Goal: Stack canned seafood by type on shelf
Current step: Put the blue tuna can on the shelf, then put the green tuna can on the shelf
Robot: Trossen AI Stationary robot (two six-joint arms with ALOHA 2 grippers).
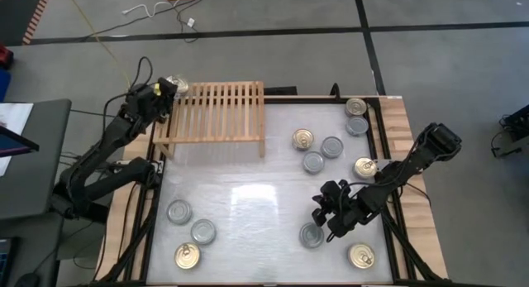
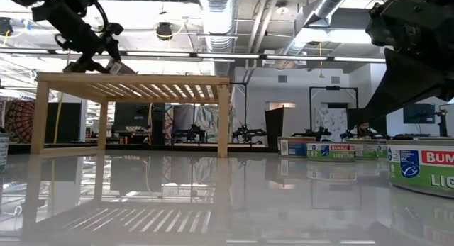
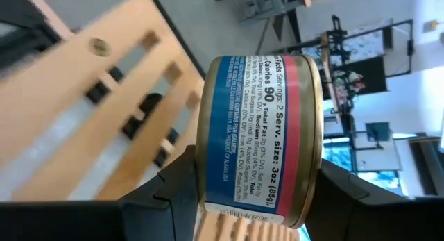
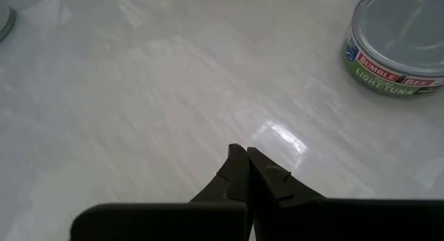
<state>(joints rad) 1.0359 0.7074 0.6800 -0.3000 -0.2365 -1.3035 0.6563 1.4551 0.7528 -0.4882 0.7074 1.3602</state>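
My left gripper [image 1: 168,90] is at the far left corner of the light-wood shelf [image 1: 216,113], above its slatted top, shut on a gold-rimmed tin [image 3: 260,137] with a blue and red label. In the low view the tin [image 2: 119,66] sits tilted just above the shelf's left end [image 2: 64,77]. My right gripper [image 4: 246,158] is shut and holds nothing, low over the white tabletop beside a silver-topped tin [image 1: 312,235]. The other tins stand on the tabletop on their flat bottoms. No tin stands on the shelf. My left gripper pinches the tin between its two fingers [image 3: 173,189], one on each flat end, with the labelled round wall [image 3: 236,158] facing the wrist camera. The tin is lifted clear of the slats and tilted.
Near the table's right far side stand gold-topped tins [image 1: 302,139] [image 1: 356,107] [image 1: 364,167] and silver ones [image 1: 331,146] [image 1: 312,162] [image 1: 357,126]. One gold tin [image 1: 361,255] is at the near right. Two silver tins [image 1: 178,211] [image 1: 203,231] and a gold one [image 1: 187,255] stand near left. Bare tabletop [image 1: 248,204] lies in the middle.
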